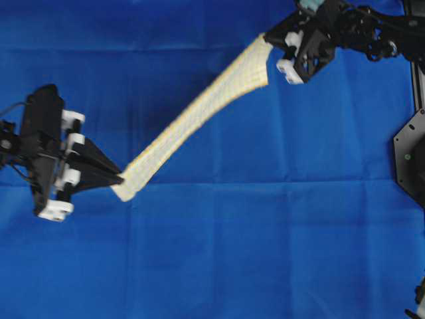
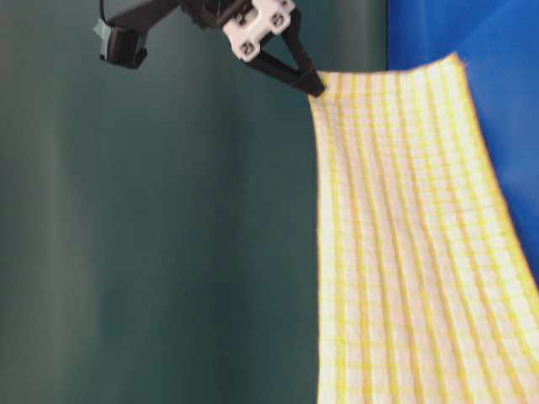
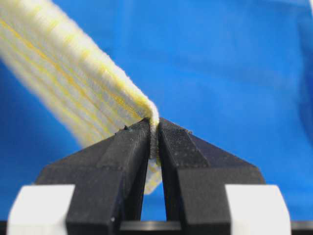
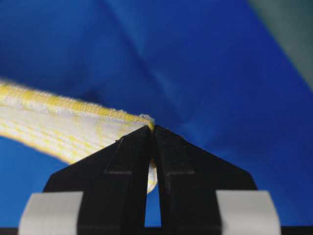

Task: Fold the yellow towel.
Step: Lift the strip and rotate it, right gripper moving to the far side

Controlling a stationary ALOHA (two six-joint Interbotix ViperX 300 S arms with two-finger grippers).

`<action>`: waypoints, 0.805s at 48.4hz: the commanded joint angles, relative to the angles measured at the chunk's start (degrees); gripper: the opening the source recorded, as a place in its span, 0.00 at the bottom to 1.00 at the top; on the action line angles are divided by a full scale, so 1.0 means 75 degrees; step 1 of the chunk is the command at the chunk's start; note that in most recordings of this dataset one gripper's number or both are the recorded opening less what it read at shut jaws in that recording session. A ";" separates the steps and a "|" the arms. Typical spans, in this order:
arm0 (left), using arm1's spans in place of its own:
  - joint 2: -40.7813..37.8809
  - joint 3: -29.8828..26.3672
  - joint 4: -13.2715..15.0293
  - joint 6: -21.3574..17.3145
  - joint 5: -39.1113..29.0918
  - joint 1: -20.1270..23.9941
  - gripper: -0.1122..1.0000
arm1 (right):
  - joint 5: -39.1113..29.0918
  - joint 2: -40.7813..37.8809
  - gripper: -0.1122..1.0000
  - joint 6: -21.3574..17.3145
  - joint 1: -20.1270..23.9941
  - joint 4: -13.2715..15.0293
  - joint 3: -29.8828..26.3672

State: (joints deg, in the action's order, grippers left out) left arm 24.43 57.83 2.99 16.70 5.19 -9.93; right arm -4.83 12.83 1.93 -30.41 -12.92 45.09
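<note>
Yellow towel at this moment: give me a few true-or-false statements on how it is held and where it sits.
1. The left claw is shut on a corner of the yellow towel. True.
2. The right claw is open and empty. False: it is shut on the towel's other end.
3. The towel lies flat on the blue cloth. False: it is lifted, stretched between both claws.
4. The towel hangs down below the held edge in the table-level view. True.

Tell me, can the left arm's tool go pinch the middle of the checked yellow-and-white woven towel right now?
Probably not. The left tool is shut on one corner of the checked yellow-and-white woven towel, and the right tool is shut on another. The towel hangs between them above the plain blue cloth; reaching means letting go.
</note>
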 commanded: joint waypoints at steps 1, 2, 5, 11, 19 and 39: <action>-0.0469 -0.0516 0.0012 0.0012 0.0281 -0.0164 0.14 | 0.0164 -0.0059 0.12 0.0012 -0.0234 0.0047 -0.0316; -0.0656 -0.0668 0.0000 0.0012 0.0352 -0.0188 0.14 | 0.0188 -0.0082 0.12 0.0012 -0.0281 0.0035 -0.0352; -0.1066 -0.1020 0.0012 0.0012 0.0445 -0.0234 0.14 | 0.0234 -0.0141 0.12 0.0012 -0.0375 0.0035 -0.0422; -0.1922 -0.1816 0.0000 0.0000 0.0562 -0.0258 0.14 | 0.0328 -0.0246 0.12 0.0012 -0.0527 0.0035 -0.0563; -0.2941 -0.3012 0.0000 -0.0094 0.0480 -0.0258 0.14 | 0.0340 -0.0352 0.12 0.0023 -0.0668 0.0047 -0.0715; -0.4324 -0.5074 -0.0012 -0.0750 0.0152 -0.0270 0.14 | 0.0340 -0.0645 0.12 0.0047 -0.0773 0.0141 -0.1090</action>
State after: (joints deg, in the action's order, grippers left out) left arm -7.91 23.03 2.99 11.78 6.06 -10.99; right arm -3.08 7.73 2.20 -34.80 -12.22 38.94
